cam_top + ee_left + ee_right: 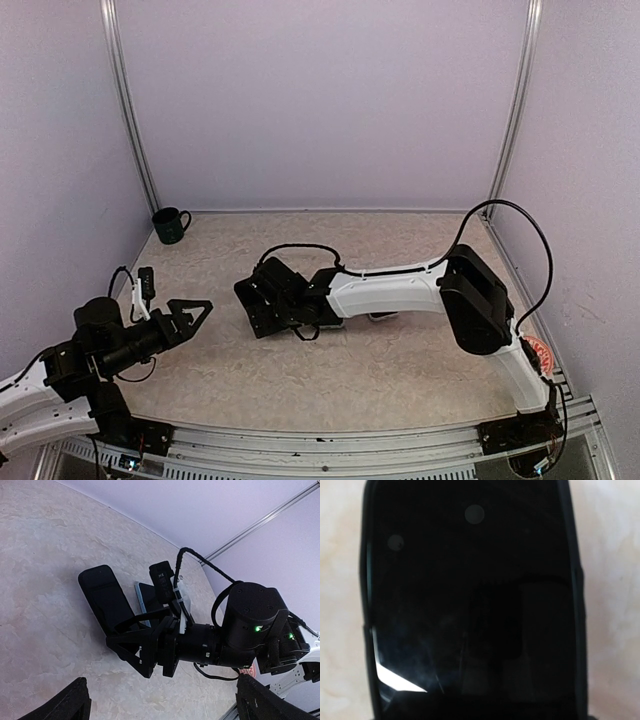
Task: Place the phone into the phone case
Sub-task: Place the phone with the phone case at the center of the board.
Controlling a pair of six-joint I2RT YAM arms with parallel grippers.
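Mid-table, the right gripper hangs directly over the phone, which lies flat and screen-up on the marbled table. From the right wrist the black glass fills nearly the whole view, with a bright glint at one lower corner. A dark rim hugs its long edges, and that looks like the phone case, though I cannot tell whether every corner is seated. The left wrist view shows the right jaws standing apart above the phone, but neither view shows whether they pinch its sides or only bear down on it. Over at the near left, the left gripper is released, fingers spread wide with nothing between them, well apart from the action. A dark slab with a pale edge sits just to the right of the phone, half hidden by the right wrist, and I cannot say what it is. The mug stands off in the far left corner, out of play. As for handling, I'd judge the phone rigid, light enough and slick on its glass face, so pads would skid there. Better to take it across the long side edges, or press flat near the corners. The case rim likely flexes, so a corner could pop back out if pressure is uneven. Hard point loads on the glass are the real worry.
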